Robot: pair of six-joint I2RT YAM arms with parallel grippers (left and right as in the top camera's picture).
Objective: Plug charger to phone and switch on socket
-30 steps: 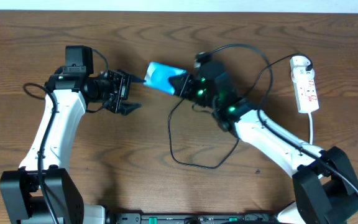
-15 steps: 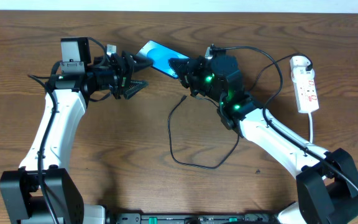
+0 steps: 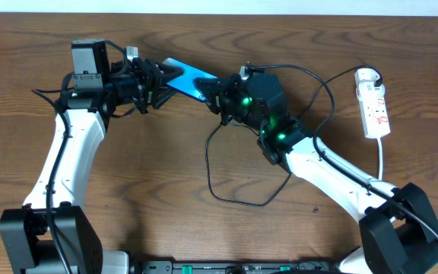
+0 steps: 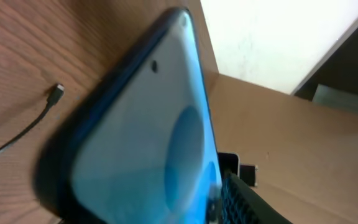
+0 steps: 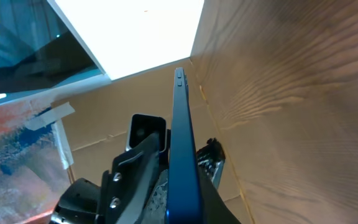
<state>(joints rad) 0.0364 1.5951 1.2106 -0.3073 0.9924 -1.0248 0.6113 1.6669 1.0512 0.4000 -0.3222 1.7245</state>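
Brown wooden tabletop (image 3: 128,221) is carrying everything except the phone (image 3: 188,78), which is hanging tilted in the air over its far middle, between the two arms. The right fingers (image 3: 215,84) are gripping the phone's right end. The left fingers (image 3: 152,73) are sitting at its left end, but they are not pinching it yet, only standing open around it. Trouble is waiting there: if both sets are pinching while the arms are pulling differently, the slim body is likely to be twisting or slipping out, and if one is letting go before the other is holding firmly, the phone is heading for the wood. The socket (image 3: 374,103) is lying well apart at the right edge with its white cord (image 3: 382,156) trailing toward the near side. The charger (image 3: 207,164) is looping loose beneath the right arm, and a sweeping forearm is risking dragging it. Its connector (image 4: 57,93) is lying free on the wood near the right fingers, held by nothing. With both sets of fingers crowding the phone, neither is standing free for it, and the phone's port is hiding from every view.
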